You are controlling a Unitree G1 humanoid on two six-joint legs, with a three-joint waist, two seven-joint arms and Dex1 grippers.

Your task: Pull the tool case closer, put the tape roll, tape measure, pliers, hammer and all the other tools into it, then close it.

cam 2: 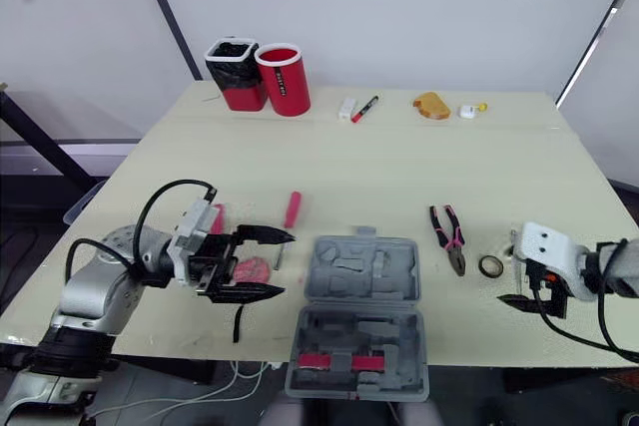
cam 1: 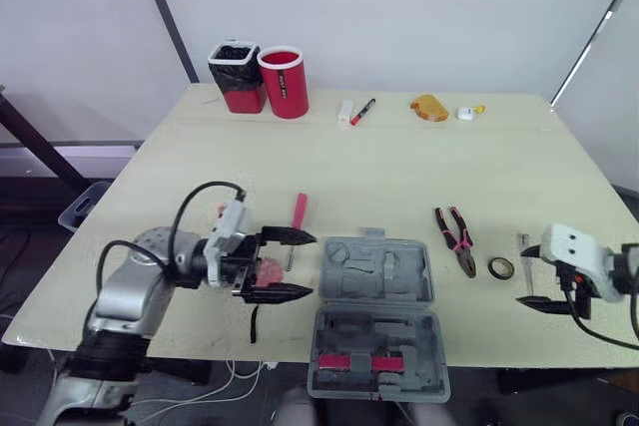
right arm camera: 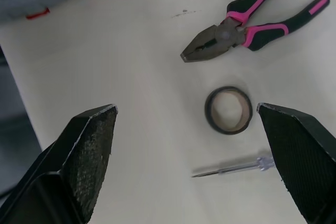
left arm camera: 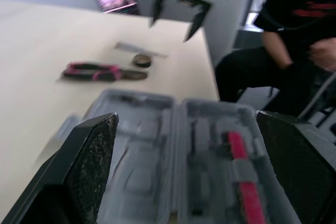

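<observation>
The tool case (cam 1: 374,316) lies open at the near edge of the table (cam 1: 399,172). Its near half seems to hang past that edge, so treat it as tippy. It is moulded grey plastic: stiff, probably light while empty, and likely to slide. Take it by a side wall or the rim, not the thin hinge line.

Your left gripper (cam 1: 312,264) hovers just left of the case, jaws spread wide and pointing at it. A pinkish round thing (cam 2: 250,269) lies under that gripper, and you cannot tell what it is.

Your right gripper (cam 1: 527,276) sits well right of the case, jaws also wide. The tape roll (cam 1: 501,267) lies between it and the case. The roll is small, light and flat, so pinch across its ring wall.

A slim clear-handled screwdriver (right arm camera: 236,167) lies beside the roll and may roll away. The pliers (cam 1: 455,238), just right of the case's far half, are heavier steel, so grip the pink handles. Left of the case's far corner is a red-handled tool (cam 1: 298,216).

Well beyond the case stand two red bins (cam 1: 283,82).
</observation>
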